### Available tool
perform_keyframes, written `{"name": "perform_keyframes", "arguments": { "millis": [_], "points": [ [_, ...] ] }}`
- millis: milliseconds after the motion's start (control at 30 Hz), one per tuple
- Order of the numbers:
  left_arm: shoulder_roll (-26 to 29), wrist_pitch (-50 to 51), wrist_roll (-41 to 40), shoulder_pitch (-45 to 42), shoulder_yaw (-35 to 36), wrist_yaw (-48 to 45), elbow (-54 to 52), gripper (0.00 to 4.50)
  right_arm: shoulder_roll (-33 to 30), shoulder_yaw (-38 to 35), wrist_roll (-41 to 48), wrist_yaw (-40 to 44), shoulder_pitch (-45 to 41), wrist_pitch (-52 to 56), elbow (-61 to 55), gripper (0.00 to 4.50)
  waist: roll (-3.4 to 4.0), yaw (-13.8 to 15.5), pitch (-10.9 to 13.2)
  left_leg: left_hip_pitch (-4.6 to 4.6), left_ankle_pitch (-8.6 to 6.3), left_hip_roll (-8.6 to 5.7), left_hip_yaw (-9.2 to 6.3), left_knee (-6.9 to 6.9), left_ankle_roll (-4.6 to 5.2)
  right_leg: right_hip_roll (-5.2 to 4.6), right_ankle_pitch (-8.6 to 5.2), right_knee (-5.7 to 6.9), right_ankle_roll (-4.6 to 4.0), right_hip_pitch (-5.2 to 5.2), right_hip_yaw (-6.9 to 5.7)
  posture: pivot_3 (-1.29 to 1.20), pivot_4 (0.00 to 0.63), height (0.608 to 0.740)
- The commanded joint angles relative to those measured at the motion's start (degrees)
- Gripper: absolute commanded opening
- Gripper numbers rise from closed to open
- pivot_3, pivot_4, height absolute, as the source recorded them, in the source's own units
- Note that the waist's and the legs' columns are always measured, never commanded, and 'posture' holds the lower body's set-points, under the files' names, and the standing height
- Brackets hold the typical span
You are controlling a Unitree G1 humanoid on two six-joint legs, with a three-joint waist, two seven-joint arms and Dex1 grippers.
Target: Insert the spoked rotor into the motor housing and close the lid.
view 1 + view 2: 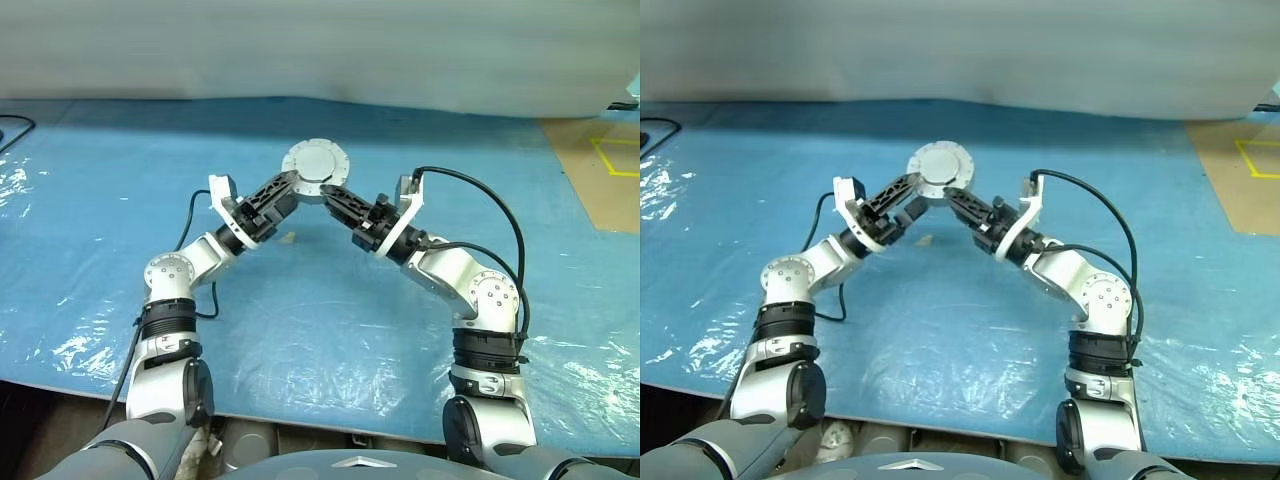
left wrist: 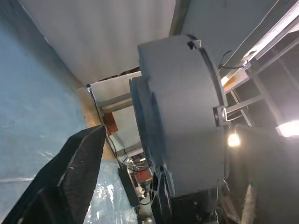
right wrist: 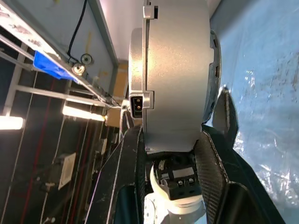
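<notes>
The motor housing (image 1: 315, 164), a squat round silver-grey can, is held up above the blue table between my two arms, a flat face turned toward the head camera. My right gripper (image 1: 332, 194) is shut on it, and its black fingers (image 3: 212, 163) clamp the can's wall from both sides. A thinner disc, the lid (image 3: 136, 65), lies flat against the can. My left gripper (image 1: 287, 192) is open beside the housing's left edge, and its finger (image 2: 70, 177) stands apart from the can (image 2: 182, 116). The spoked rotor is hidden.
A blue plastic sheet (image 1: 330, 320) covers the table. A small pale scrap (image 1: 288, 237) lies on it under the left gripper. A black cable (image 1: 12, 128) runs at the far left. Brown flooring with yellow tape (image 1: 605, 165) lies to the right.
</notes>
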Motion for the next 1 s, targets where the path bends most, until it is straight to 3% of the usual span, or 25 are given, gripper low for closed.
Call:
{"name": "perform_keyframes", "arguments": {
  "millis": [33, 500, 600, 700, 733, 767, 1000],
  "points": [
    [-0.91, -0.87, -1.79, -1.99, 0.43, -0.41, -1.82, 4.44, -0.89, 0.33, 3.95, 2.4, -1.53, -0.38, -3.53, 1.15, 0.0, 0.01, 0.0, -0.02, 0.0, 0.0, -0.01, 0.02, 0.0, 0.0, 0.0, 0.01, 0.01, 0.0, 0.0, 0.0, 0.15, 0.74],
    [-5.26, -8.26, 4.1, -5.58, -1.82, -0.54, 5.55, 4.44, -3.0, 1.96, 5.36, 2.5, -1.56, -1.13, -2.94, 1.15, -0.01, 0.02, 0.01, -0.12, 0.0, -0.02, -0.15, 0.21, 0.01, -0.01, 0.07, 0.01, 0.11, 0.06, -0.04, 0.0, 0.15, 0.74],
    [-5.06, -8.29, 3.91, -5.02, -1.37, -0.47, 5.58, 3.83, -3.29, 2.28, 5.41, 2.26, -1.35, -1.31, -3.08, 1.15, -0.01, 0.03, 0.01, -0.13, 0.0, -0.02, -0.17, 0.23, 0.01, -0.01, 0.07, 0.01, 0.11, 0.07, -0.06, 0.0, 0.15, 0.74],
    [-5.1, -9.77, 6.09, -4.81, -2.36, 1.62, 5.24, 2.89, -3.38, 2.63, 5.36, 1.62, -1.23, -1.68, -2.91, 1.15, -0.01, 0.04, 0.01, -0.13, 0.0, -0.02, -0.18, 0.23, 0.01, -0.01, 0.07, 0.01, 0.11, 0.06, -0.06, 0.0, 0.15, 0.74],
    [-5.28, -9.85, 5.43, -4.8, -1.76, 1.22, 5.26, 2.89, -3.35, 2.78, 5.3, 1.31, -1.22, -1.91, -2.81, 1.15, -0.02, 0.03, 0.01, -0.14, 0.0, -0.02, -0.18, 0.24, 0.01, -0.01, 0.07, 0.01, 0.1, 0.07, -0.07, 0.0, 0.15, 0.74],
    [-5.45, -10.12, 4.88, -4.79, -1.06, 1.25, 5.27, 2.56, -3.32, 2.86, 5.29, 1.0, -1.23, -2.14, -2.7, 1.15, -0.02, 0.01, 0.01, -0.16, 0.0, -0.02, -0.19, 0.25, 0.01, -0.01, 0.07, 0.01, 0.11, 0.06, -0.07, 0.0, 0.15, 0.74],
    [-6.19, -11.9, 4.86, -5.52, -0.36, 3.19, 5.12, 2.55, -3.02, 3.12, 3.21, -0.4, -1.74, -3.78, -2.42, 1.15, -0.02, 0.02, 0.01, -0.18, 0.0, -0.03, -0.21, 0.26, 0.01, -0.01, 0.07, 0.01, 0.1, 0.06, -0.09, 0.0, 0.15, 0.74]
  ]
}}
